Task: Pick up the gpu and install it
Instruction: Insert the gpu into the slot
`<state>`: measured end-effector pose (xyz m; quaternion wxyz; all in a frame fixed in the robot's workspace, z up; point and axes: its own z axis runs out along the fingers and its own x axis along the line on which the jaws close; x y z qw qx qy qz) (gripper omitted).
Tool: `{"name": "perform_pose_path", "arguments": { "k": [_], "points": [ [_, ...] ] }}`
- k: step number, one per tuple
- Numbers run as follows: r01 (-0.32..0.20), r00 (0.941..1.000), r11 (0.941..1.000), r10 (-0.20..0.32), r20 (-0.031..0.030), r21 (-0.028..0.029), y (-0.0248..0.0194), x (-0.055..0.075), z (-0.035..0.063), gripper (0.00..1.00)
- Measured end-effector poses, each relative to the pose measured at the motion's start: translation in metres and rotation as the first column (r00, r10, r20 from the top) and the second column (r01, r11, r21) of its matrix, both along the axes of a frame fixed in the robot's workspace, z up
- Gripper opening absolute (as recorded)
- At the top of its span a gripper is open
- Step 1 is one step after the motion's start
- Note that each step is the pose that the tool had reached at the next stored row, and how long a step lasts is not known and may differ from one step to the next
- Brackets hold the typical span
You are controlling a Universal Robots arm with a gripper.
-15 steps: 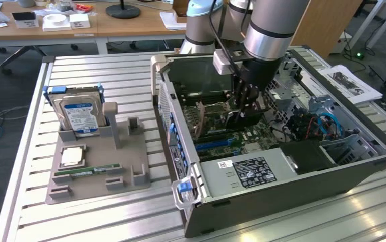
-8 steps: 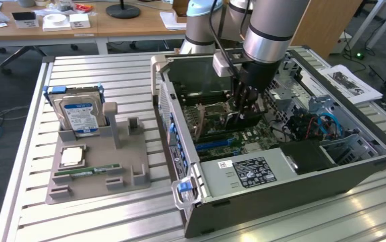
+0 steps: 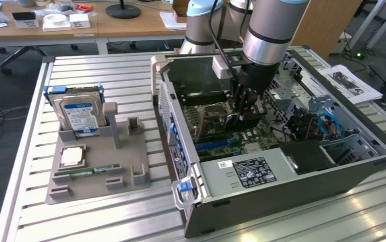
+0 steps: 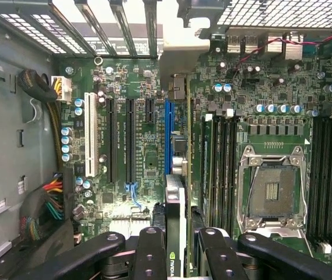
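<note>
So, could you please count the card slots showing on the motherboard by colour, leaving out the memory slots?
White slots: 1
Black slots: 3
Blue slots: 1
Total: 5

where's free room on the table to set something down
Bare table slats beyond the tray, on its near side, and at the exterior view's right near the case corner. Crowded inside the case, where the gripper holds the gpu.
</note>
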<state>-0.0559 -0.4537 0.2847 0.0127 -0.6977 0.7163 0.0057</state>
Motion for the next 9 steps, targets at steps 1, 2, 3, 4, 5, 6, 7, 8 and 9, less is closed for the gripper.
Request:
{"name": "perform_pose_path", "arguments": {
  "k": [1,2,3,4,5,6,7,8,9],
  "points": [
    [0.000,1.0000,1.0000,0.000,0.0001,0.0001,0.0000,-0.0003,0.0000,0.27],
    [0.000,1.0000,1.0000,0.000,0.0002,0.0002,0.0000,-0.0009,-0.0002,0.27],
    [0.000,1.0000,1.0000,0.000,0.0003,0.0003,0.0001,-0.0019,-0.0003,0.27],
    [0.000,1.0000,1.0000,0.000,0.0003,0.0004,0.0001,-0.0029,-0.0003,0.27],
    [0.000,1.0000,1.0000,0.000,0.0002,0.0003,0.0001,-0.0039,-0.0005,0.27],
    [0.000,1.0000,1.0000,0.000,0.0002,0.0002,0.0000,-0.0046,-0.0008,0.27],
    [0.000,1.0000,1.0000,0.000,0.0001,0.0002,0.0000,-0.0053,-0.0014,0.27],
    [0.000,1.0000,1.0000,0.000,0.0002,0.0002,0.0000,-0.0060,-0.0022,0.27],
    [0.000,1.0000,1.0000,0.000,0.0002,0.0002,0.0000,-0.0065,-0.0033,0.27]
  ]
}}
